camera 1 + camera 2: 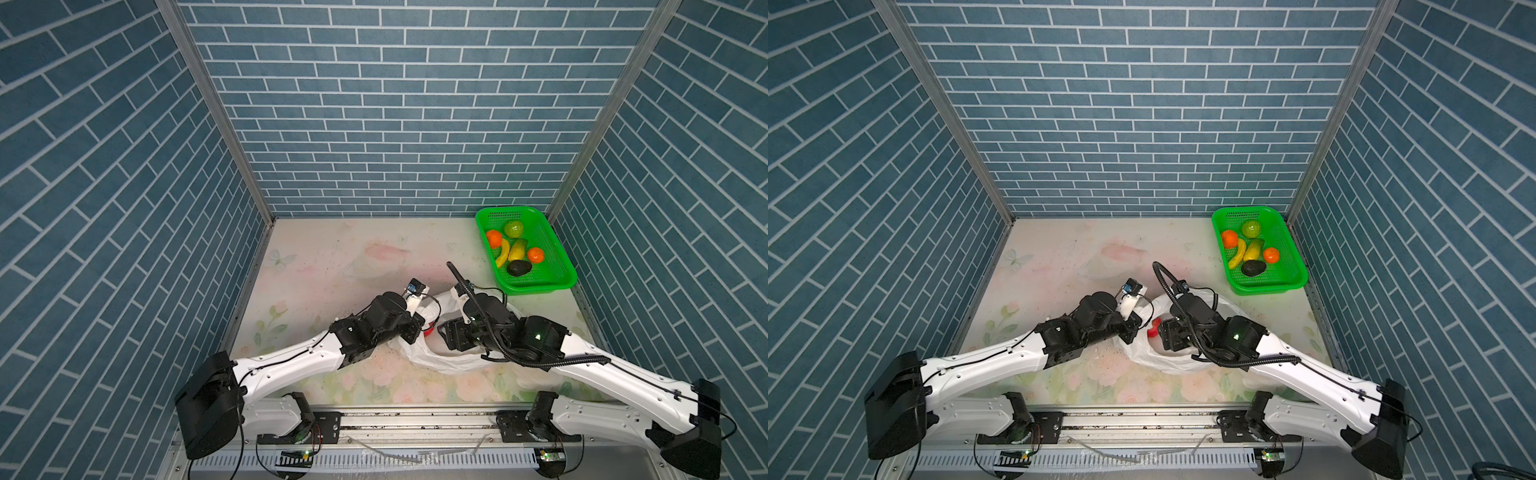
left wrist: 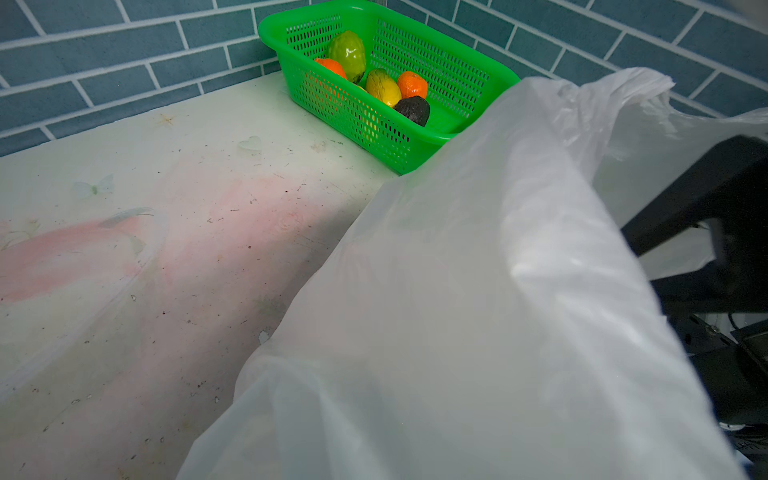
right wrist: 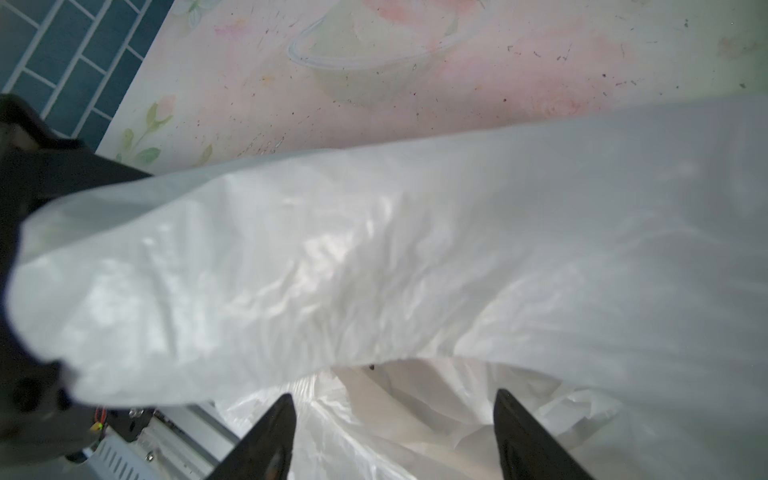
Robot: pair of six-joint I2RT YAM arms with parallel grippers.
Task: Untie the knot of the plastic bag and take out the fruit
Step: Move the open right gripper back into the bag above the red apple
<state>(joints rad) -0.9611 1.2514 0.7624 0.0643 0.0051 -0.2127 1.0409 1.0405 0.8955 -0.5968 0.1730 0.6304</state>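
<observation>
With the knot evidently undone and six fruit (image 1: pixel 518 250) in the green basket (image 1: pixel 540 286), I see the left gripper (image 1: pixel 412 332) clamped, apparently on the plastic bag (image 1: pixel 436 361) rim, while the right gripper (image 3: pixel 392 401) jaws gape empty inside its mouth, one small red fruit (image 1: pixel 431 329) left between the grippers.

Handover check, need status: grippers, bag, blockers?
Left gripper shut on plastic bag, edge lifted. Right gripper open at bag mouth. Red fruit showing between grippers. Lifted bag wall hangs ahead of right fingers.
</observation>
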